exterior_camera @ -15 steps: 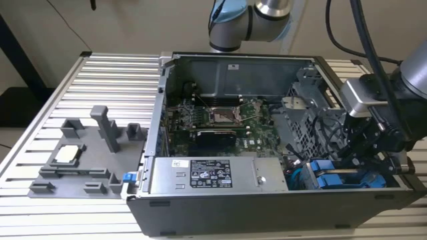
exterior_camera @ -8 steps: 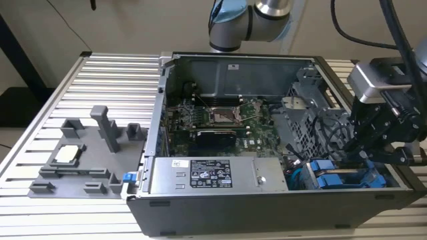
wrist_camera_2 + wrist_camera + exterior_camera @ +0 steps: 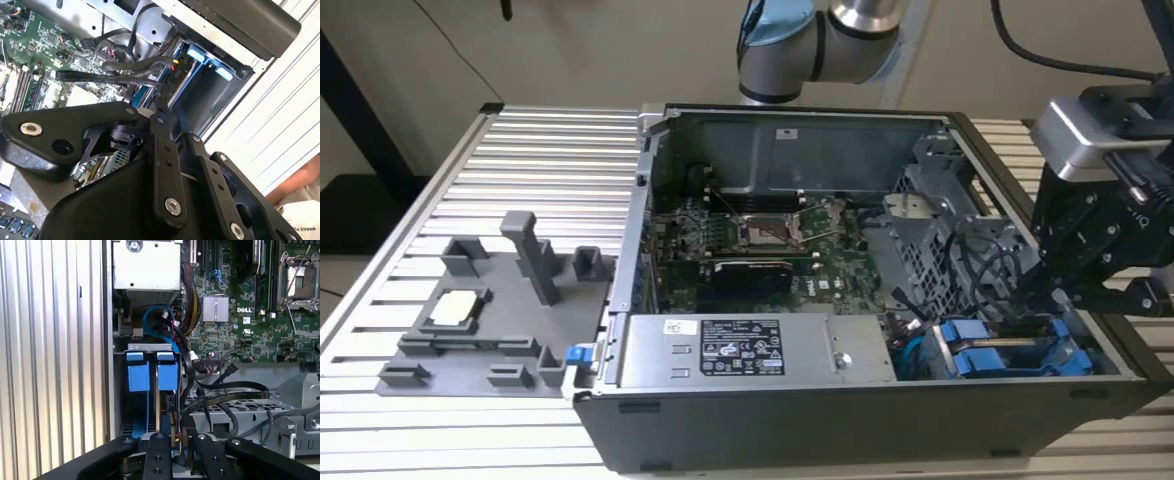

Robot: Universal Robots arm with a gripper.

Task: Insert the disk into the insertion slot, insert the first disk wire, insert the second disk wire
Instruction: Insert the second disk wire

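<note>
The disk's blue carrier [image 3: 998, 358] sits in the insertion slot [image 3: 1101, 352], the dark grey drive cage at the open computer case's near corner on the exterior view's right. In the first wrist view two blue carrier tabs [image 3: 167, 374] stand side by side in the cage [image 3: 150, 346]. My gripper [image 3: 1043, 300] reaches down into the cage at the disk's edge. In both wrist views its fingers [image 3: 159, 455] stand close together around a black disk wire connector [image 3: 176, 426]. A black connector [image 3: 176, 75] with dark cables lies against the blue carrier [image 3: 194, 53], just past my gripper [image 3: 152, 110].
A grey power supply box [image 3: 747, 348] with a sticker lies beside the cage, and the green motherboard [image 3: 747, 235] is behind it. Loose black cables [image 3: 225, 389] arc over the perforated metal. A grey fixture plate [image 3: 480, 320] rests on the slatted table [image 3: 534, 170]. A person's arm [image 3: 300, 190] is nearby.
</note>
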